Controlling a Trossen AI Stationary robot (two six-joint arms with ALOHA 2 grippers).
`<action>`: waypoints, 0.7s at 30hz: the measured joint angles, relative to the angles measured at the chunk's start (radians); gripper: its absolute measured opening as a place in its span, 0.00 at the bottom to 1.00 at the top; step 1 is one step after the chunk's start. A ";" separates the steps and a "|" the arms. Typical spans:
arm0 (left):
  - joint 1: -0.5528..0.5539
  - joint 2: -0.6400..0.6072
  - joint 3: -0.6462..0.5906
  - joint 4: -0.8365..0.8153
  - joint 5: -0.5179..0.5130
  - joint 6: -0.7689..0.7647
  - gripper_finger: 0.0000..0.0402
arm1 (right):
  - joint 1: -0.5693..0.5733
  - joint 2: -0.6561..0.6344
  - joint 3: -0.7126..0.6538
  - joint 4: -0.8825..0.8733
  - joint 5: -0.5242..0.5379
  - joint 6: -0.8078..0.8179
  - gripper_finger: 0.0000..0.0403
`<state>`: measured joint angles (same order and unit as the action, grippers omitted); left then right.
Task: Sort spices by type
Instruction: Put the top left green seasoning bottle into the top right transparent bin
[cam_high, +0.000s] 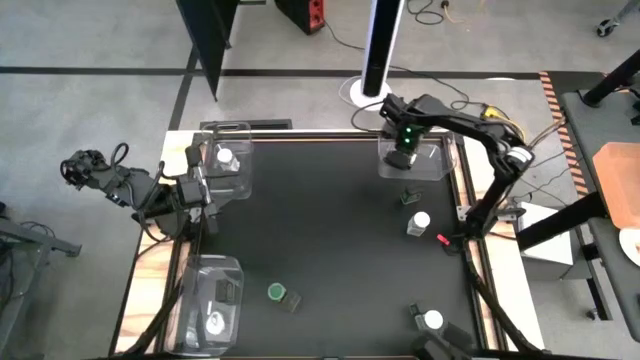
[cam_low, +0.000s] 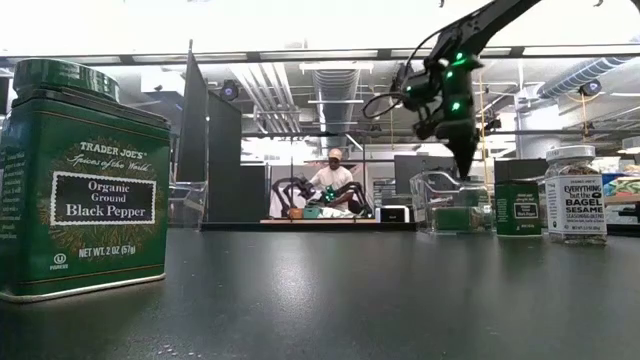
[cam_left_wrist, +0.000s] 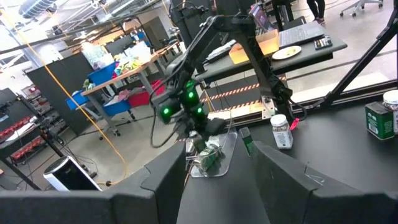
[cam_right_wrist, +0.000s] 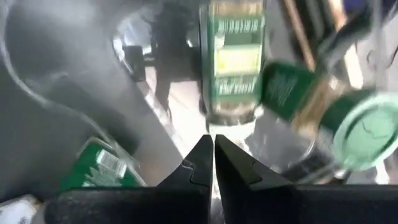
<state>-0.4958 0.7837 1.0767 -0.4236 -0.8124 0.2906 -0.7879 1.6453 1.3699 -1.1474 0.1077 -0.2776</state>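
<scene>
My right gripper points down, shut on nothing, above the clear tray at the far right. In the right wrist view its fingers hang over a green tin and a green-lidded jar lying in that tray. On the table stand a green tin, a white-lidded jar, a green-lidded jar and another white-lidded jar. My left gripper waits open at the left edge, level and clear of everything.
A clear tray at the far left holds a white-lidded jar. Another clear tray stands at the near left. A black pepper tin looms close to the low camera. A person sits beyond the table.
</scene>
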 joint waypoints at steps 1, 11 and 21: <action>0.000 0.000 0.000 0.000 0.000 0.000 0.41 | 0.000 -0.015 -0.011 -0.018 -0.001 0.018 0.02; 0.000 0.000 0.000 -0.005 0.000 -0.004 0.41 | -0.041 -0.094 -0.177 0.033 0.110 0.093 0.02; 0.021 0.031 0.000 0.005 0.000 -0.019 0.38 | -0.142 -0.139 -0.360 0.322 0.091 0.074 0.02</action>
<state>-0.4745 0.8146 1.0763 -0.4182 -0.8126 0.2718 -0.9302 1.5059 1.0097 -0.8255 0.1986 -0.2039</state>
